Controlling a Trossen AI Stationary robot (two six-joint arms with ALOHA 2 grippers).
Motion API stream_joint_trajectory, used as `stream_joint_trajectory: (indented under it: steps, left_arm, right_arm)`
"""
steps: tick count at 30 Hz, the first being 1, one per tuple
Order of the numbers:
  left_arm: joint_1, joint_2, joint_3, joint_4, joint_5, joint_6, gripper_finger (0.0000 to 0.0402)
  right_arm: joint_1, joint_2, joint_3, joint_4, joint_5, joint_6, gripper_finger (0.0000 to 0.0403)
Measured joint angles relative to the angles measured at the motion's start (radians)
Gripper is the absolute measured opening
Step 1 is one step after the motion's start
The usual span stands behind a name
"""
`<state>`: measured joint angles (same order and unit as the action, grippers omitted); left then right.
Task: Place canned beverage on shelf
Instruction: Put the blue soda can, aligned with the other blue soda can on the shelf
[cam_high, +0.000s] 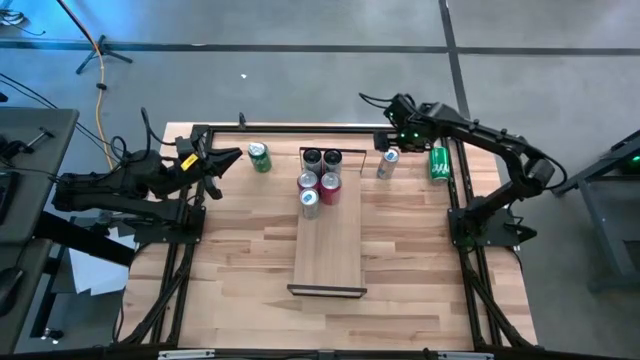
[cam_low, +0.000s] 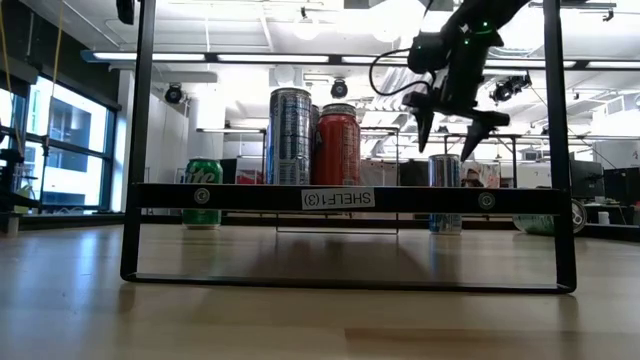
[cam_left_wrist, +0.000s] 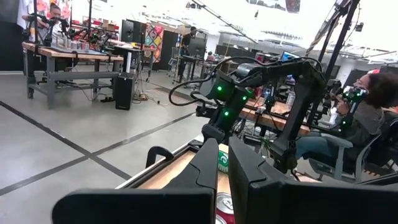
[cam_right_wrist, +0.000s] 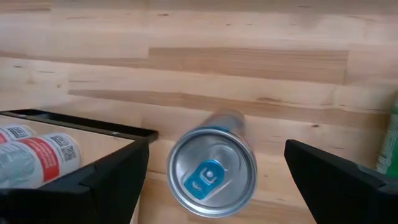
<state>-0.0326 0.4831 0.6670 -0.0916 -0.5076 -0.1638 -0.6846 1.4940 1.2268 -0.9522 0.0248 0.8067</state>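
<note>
Right wrist view: silver can (cam_right_wrist: 212, 172) between open right pincer (cam_right_wrist: 214, 177) fingers.

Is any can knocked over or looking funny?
Yes, one. The green can by the table's right edge lies on its side, while the other green can, the silver can and the five cans on the shelf stand upright. The right claw hangs open above the silver can.

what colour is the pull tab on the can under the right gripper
Blue, on the silver can; right wrist view.
</note>
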Motion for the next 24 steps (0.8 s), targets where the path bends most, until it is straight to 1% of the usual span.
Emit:
stream_joint_trajectory:
  steps: [10, 14, 24]
  left_arm:
    - [0.0, 0.0, 0.0, -0.003, 0.0, 0.001, 0.0001]
    - [0.0, 0.0, 0.0, -0.003, 0.0, 0.001, 0.0001]
    - [0.0, 0.0, 0.0, -0.047, 0.0, -0.027, 0.0]
  right_arm:
    - [0.029, -0.001, -0.063, 0.057, -0.004, 0.053, 0.0362]
    - [0.033, -0.001, -0.08, 0.063, 0.024, 0.081, 0.0362]
    - [0.033, -0.001, -0.113, 0.083, 0.051, 0.132, 0.0362]
